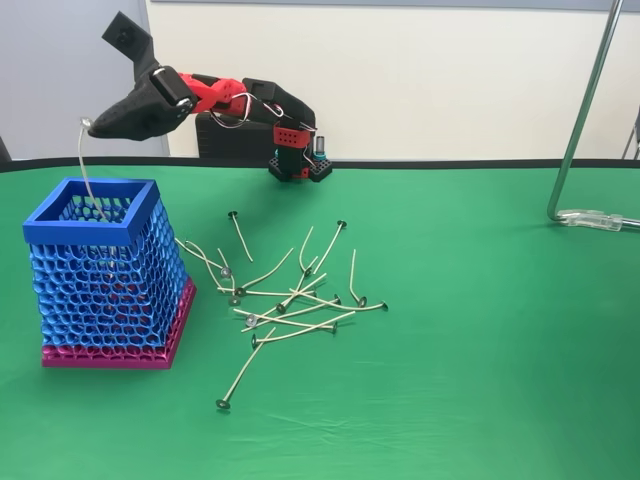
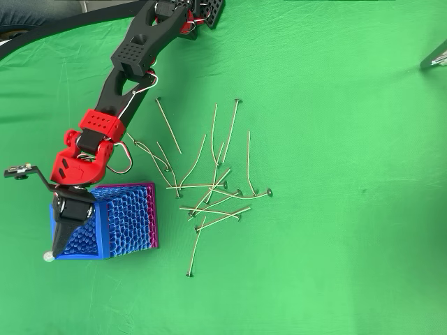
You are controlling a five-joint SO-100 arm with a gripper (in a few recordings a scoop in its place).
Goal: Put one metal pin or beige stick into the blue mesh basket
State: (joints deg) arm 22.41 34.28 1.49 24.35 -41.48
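Observation:
The blue mesh basket (image 1: 88,228) with its magenta base stands at the left of the green table, and in the overhead view the basket (image 2: 129,216) sits at the lower left. My black-and-red gripper (image 1: 92,125) hovers above its far left corner, shut on one beige stick (image 1: 81,165). The stick hangs down from the fingertips, and its lower end reaches inside the basket's opening. Seen from overhead, the gripper (image 2: 54,250) points over the basket's left edge, with the stick's round head (image 2: 47,257) just past the tip. Several more sticks (image 1: 290,300) lie crossed in a loose pile (image 2: 209,195) right of the basket.
The arm's base (image 1: 300,160) is mounted at the table's back edge. A bent metal stand (image 1: 585,120) rises at the far right, and its foot (image 1: 600,218) rests on the cloth. Open green cloth stretches across the front and right.

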